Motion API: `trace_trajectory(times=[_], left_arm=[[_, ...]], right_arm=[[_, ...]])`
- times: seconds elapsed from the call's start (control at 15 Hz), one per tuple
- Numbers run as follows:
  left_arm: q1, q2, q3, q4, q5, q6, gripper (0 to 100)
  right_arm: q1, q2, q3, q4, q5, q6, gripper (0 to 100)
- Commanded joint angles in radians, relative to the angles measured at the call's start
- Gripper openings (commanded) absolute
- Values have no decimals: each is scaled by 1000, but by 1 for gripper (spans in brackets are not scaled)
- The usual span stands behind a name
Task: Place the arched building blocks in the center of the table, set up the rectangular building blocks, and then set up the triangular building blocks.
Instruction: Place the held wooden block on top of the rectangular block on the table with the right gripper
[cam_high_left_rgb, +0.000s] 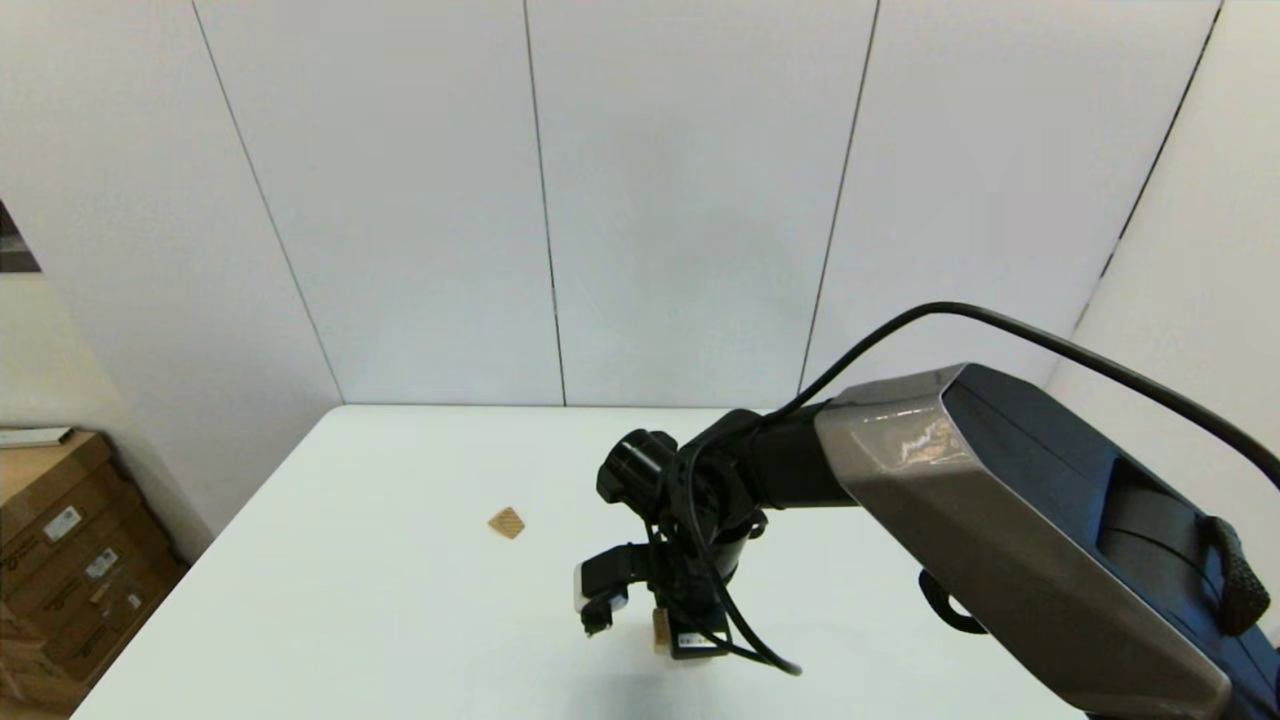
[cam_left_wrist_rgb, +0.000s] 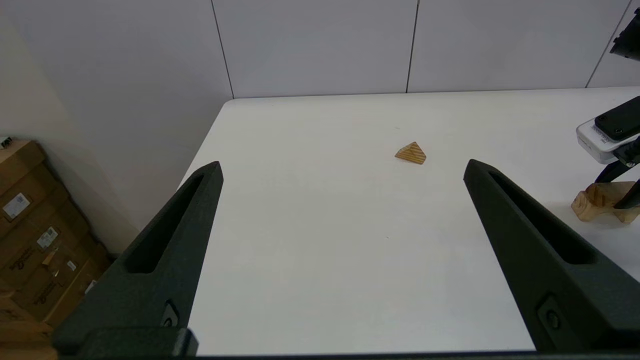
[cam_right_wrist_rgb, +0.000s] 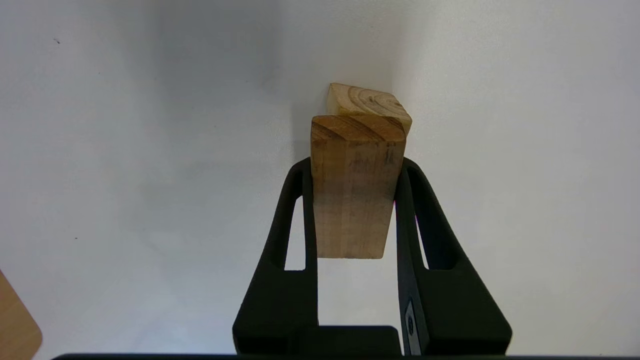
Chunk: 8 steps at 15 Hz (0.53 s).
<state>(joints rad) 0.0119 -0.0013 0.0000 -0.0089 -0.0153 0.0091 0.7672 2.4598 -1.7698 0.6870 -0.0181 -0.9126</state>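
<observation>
My right gripper (cam_right_wrist_rgb: 354, 172) is clamping the rectangular building blocks (cam_right_wrist_rgb: 355, 195) directly above the arched building blocks (cam_right_wrist_rgb: 369, 104), which are resting on the table (cam_high_left_rgb: 400, 600). The triangular building blocks (cam_high_left_rgb: 507, 522) are lying well apart from the arch. My left gripper (cam_left_wrist_rgb: 342, 172) is hanging wide open.

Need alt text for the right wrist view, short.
The right hand is shut on a flat tan-brown wooden slab, its two black fingers clamping the slab's long sides above the white table. Just past the slab's far end shows the pale end face of a chunky light-wood arched block; whether the two touch cannot be told.
</observation>
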Motion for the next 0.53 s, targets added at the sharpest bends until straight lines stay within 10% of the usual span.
trace_trajectory(times=[0.07, 0.47, 0.53], left_arm=[[0, 1, 3, 0, 0, 0, 100], [0, 1, 2, 0, 0, 0, 100], [0, 1, 3, 0, 0, 0, 100]], right_arm=[[-2, 2, -3, 5, 0, -6, 0], [-2, 2, -3, 6, 0, -6, 0], [-2, 2, -3, 6, 0, -6, 100]])
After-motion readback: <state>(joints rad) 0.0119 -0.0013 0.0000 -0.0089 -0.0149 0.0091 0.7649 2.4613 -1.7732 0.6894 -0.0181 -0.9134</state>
